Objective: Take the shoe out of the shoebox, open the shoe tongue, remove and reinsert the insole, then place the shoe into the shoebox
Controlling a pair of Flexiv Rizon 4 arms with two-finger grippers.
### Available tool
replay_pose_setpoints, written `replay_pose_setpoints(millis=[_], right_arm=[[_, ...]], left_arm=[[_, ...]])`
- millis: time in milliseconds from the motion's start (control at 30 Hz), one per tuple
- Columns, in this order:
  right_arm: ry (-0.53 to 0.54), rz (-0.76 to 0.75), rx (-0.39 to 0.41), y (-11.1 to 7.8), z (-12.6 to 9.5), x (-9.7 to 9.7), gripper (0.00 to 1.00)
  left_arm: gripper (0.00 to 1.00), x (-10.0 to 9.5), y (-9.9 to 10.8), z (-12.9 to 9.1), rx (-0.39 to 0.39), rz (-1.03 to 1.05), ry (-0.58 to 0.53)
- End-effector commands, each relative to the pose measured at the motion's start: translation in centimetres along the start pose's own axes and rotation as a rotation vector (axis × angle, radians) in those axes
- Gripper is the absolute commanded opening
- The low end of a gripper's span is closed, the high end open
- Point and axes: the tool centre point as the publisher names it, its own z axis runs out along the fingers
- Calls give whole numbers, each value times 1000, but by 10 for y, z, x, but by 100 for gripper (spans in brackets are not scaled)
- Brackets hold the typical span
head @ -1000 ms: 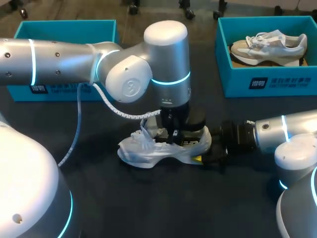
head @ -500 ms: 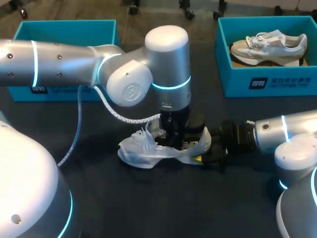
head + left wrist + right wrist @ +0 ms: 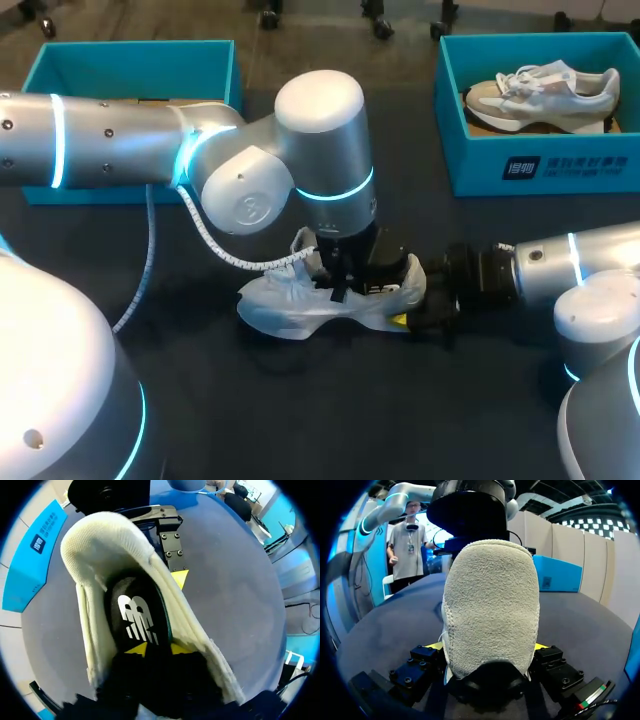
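Observation:
A white shoe [image 3: 300, 305] lies on its sole on the dark table [image 3: 300, 420], toe to the left. My left gripper [image 3: 345, 280] comes down from above into the shoe's opening. In the left wrist view the left gripper [image 3: 156, 649] is inside the shoe [image 3: 95, 545], right over the black insole [image 3: 137, 615] with its white logo. My right gripper [image 3: 418, 312] comes in low from the right and is shut on the shoe's heel. In the right wrist view the heel [image 3: 490, 605] fills the gap between the right gripper's [image 3: 489, 647] fingers.
A teal shoebox [image 3: 590, 155] at the back right holds a second, beige and white shoe [image 3: 545, 92]. Another teal shoebox [image 3: 130, 65] stands at the back left, partly behind my left arm. Bare table lies in front of the shoe.
My left arm has shifted a little to the left and lower over the shoe's opening. The shoe and my right gripper on its heel have stayed where they were.

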Motion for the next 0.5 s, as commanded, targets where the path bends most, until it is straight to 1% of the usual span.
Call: replay_pose_setpoints(millis=[33,200,500], right_arm=[[-3,0,2,-2,2,-1,0],[-3,0,2,-2,2,-1,0],[-3,0,2,-2,2,-1,0]], left_arm=[[0,-4,7,14,8,2,-7],[0,-6,7,-6,43,-10,-27],[0,-5,8,-42,78,-30,-13]])
